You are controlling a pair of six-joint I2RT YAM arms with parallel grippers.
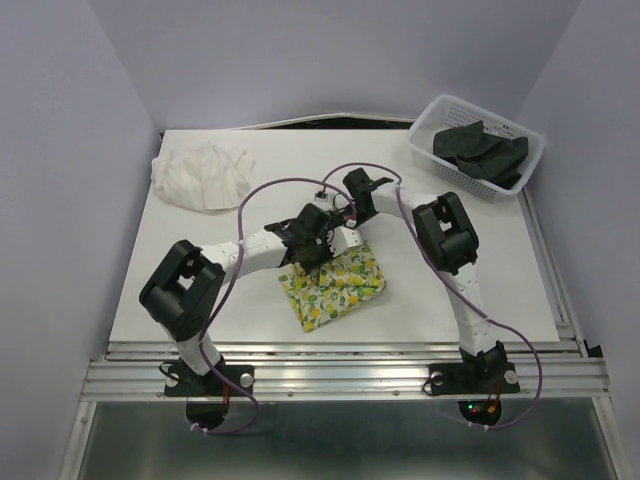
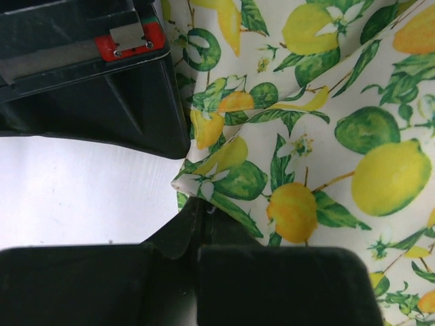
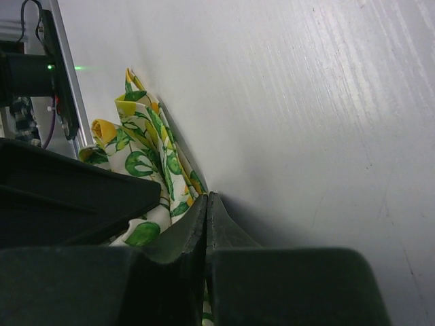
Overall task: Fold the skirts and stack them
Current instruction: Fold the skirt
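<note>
Lemon-print skirt (image 1: 333, 287) pinched at its far edge by both jaws.

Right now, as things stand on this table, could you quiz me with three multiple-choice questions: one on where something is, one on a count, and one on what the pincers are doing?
1. Where is the black skirt?
A) spread flat in the middle
B) in the white basket
C) folded at the near edge

2. How many skirts lie on the table outside the basket?
A) one
B) two
C) three

3. What are the pincers doing?
A) both wide open
B) one grips the basket
C) both shut on the lemon-print skirt

Answers:
1 B: dark cloth fills the basket at far right.
2 B: the white skirt lies far left and the lemon-print skirt lies mid-table.
3 C: the left pincer and right pincer each pinch its cloth.
</note>
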